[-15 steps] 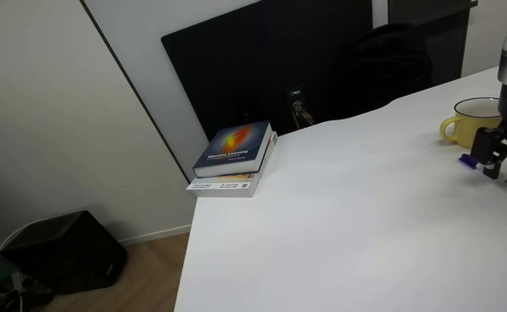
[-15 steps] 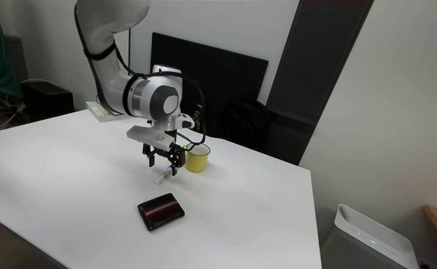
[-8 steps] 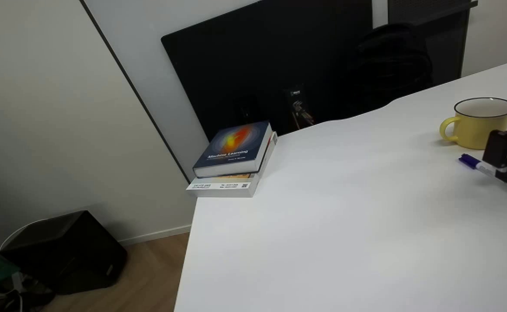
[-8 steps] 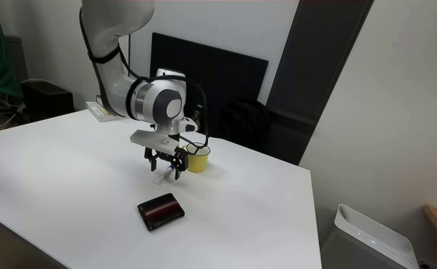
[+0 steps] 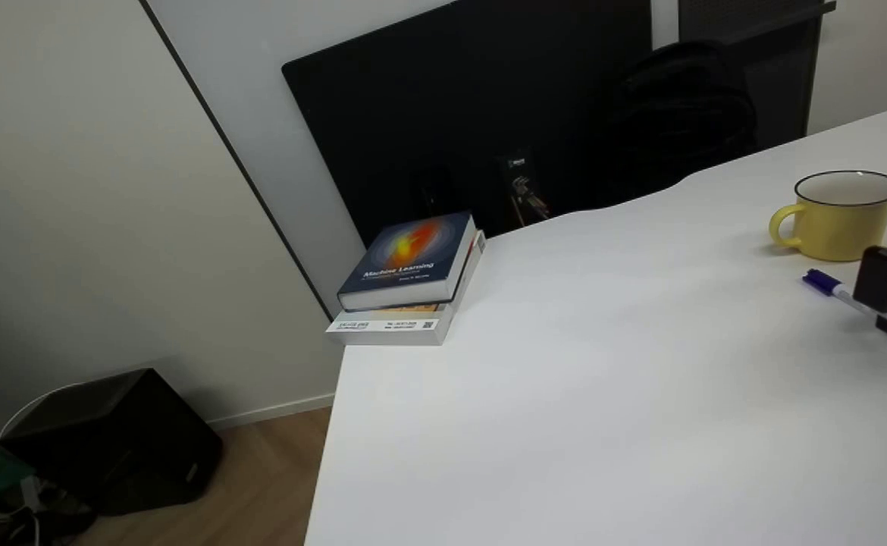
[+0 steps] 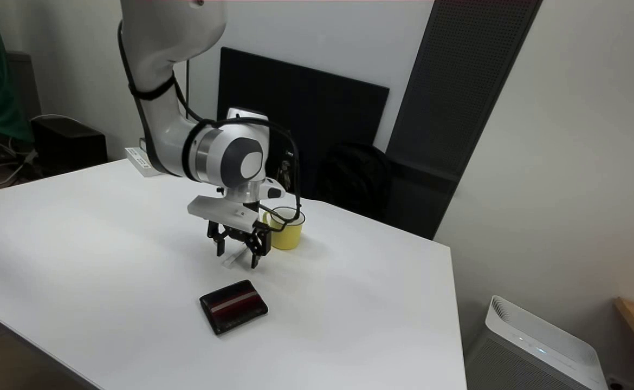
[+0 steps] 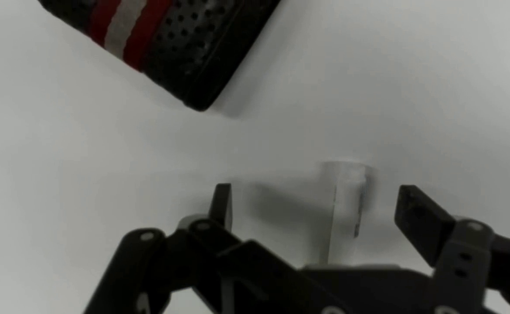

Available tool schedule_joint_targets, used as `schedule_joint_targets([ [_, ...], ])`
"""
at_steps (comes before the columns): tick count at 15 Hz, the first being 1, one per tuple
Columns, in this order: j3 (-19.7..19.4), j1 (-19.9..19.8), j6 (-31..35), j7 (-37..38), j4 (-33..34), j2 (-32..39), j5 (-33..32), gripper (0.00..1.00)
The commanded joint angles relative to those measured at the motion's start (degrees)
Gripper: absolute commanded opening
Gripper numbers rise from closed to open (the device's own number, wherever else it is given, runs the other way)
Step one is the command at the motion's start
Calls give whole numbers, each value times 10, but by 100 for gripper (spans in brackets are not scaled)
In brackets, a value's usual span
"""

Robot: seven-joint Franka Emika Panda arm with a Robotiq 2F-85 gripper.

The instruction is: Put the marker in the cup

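Blue-capped marker (image 7: 346, 209): laid on white table (image 6: 349, 303), near yellow mug (image 5: 841, 227), between the parted jaws. Robotiq gripper (image 7: 314, 188): spread wide, nothing held. Alignment judged nearly complete; grasping, lifting and placing in the mug outstanding.

Soft, dim light covers both exterior views, and the board (image 5: 443, 106) at upper centre sinks to near-black. In an exterior view the white table (image 6: 105, 238) is brightest left of centre, and a faint, soft-edged shadow lies right of the cup (image 6: 287, 238). The wrist view is grey, the marker (image 7: 346, 205) washed out.
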Motion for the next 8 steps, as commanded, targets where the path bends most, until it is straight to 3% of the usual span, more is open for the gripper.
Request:
schedule_joint_targets([
  [1, 1, -5, 1, -8, 0, -1, -1, 67],
  [8, -18, -9, -14, -4, 7, -5, -4, 17],
])
